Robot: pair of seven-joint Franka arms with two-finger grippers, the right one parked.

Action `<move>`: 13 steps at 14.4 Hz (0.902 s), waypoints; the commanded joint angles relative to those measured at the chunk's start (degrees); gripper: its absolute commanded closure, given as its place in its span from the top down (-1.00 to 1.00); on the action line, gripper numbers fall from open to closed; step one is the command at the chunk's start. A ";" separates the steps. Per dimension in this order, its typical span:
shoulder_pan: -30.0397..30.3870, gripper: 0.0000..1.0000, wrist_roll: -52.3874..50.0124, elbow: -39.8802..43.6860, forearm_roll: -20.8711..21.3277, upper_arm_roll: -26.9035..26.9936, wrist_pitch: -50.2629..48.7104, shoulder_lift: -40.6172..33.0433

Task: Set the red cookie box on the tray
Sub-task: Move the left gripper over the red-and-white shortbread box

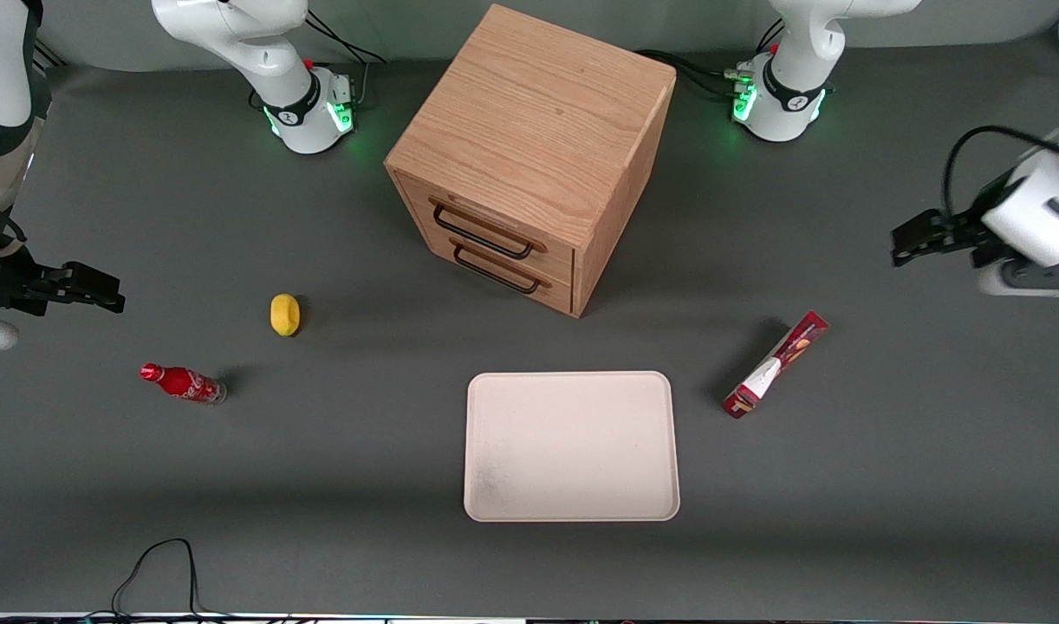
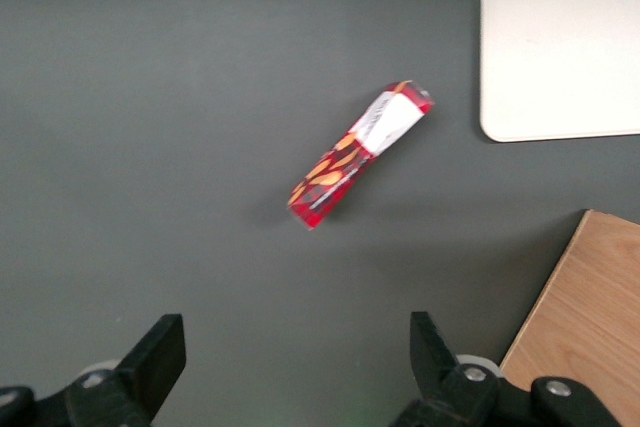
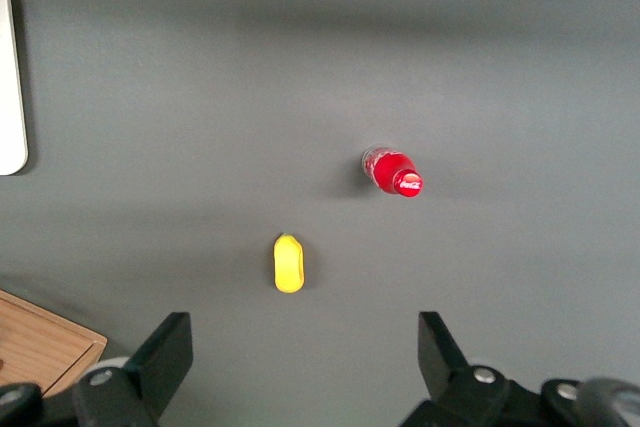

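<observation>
The red cookie box waits on the bench, not yet on the tray.

The red cookie box (image 1: 776, 365) lies flat on the bench (image 1: 885, 485), just beside the tray (image 1: 571, 511), toward the working arm's end. The tool (image 1: 915, 238) hangs in the air, wide open and holding nothing. The box sits below it, nearer the front camera, with its long side slanted across the gap between the tool's fingers (image 2: 160, 352).

A wooden two-drawer cabinet (image 1: 529, 156), a lemon (image 1: 285, 314) and a red cola bottle (image 1: 183, 383) sit on the table.
</observation>
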 commanded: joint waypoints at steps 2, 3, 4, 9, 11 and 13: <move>-4.54 1.00 -3.08 1.26 0.16 -0.47 0.97 1.80; -5.07 1.00 -3.09 1.26 0.51 -0.47 0.70 1.80; -5.08 1.00 -2.83 1.26 0.51 -0.47 0.79 1.80; -4.73 1.00 10.59 1.08 0.42 -0.47 0.88 1.45; -4.90 1.00 15.78 0.73 0.77 -0.47 0.96 1.37; -4.64 1.00 24.37 0.82 0.43 -0.39 0.53 1.10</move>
